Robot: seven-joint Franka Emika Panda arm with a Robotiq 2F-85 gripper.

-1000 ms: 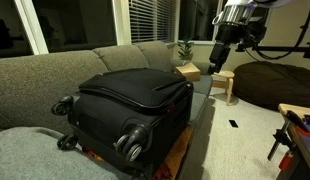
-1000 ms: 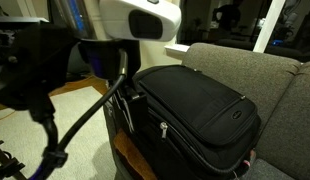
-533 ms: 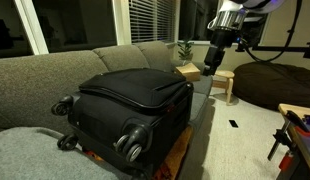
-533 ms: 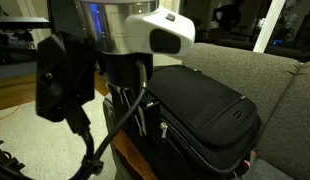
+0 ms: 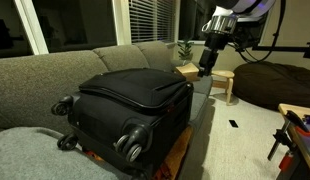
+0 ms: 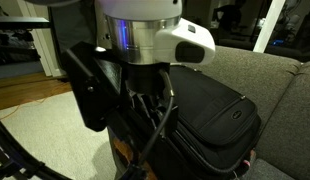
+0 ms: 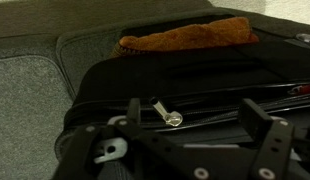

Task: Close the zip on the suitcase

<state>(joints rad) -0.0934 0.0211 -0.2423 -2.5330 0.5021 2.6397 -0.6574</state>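
The black suitcase (image 5: 130,105) lies flat on the grey couch (image 5: 35,75), its wheels toward the camera. In an exterior view my gripper (image 5: 205,67) hangs in the air above and beyond the case's far right end, touching nothing. The wrist view looks down on the suitcase (image 7: 175,80) side, where the dark zip (image 7: 220,112) runs across and a silvery pull tab (image 7: 166,114) sticks out. My gripper (image 7: 195,118) is open, with the tab just inside the left finger and nothing held. My own arm (image 6: 135,70) hides much of the suitcase (image 6: 220,110) in an exterior view.
An orange-brown cloth (image 7: 185,38) lies past the suitcase. A small wooden stool (image 5: 224,82) and a dark beanbag (image 5: 275,85) stand to the right of the couch, a potted plant behind its far end. Grey couch cushion (image 7: 25,95) lies left of the case.
The arm has swung left and slightly down toward the suitcase's end. In the near exterior view its body has moved right across the frame. The jaws stayed open.
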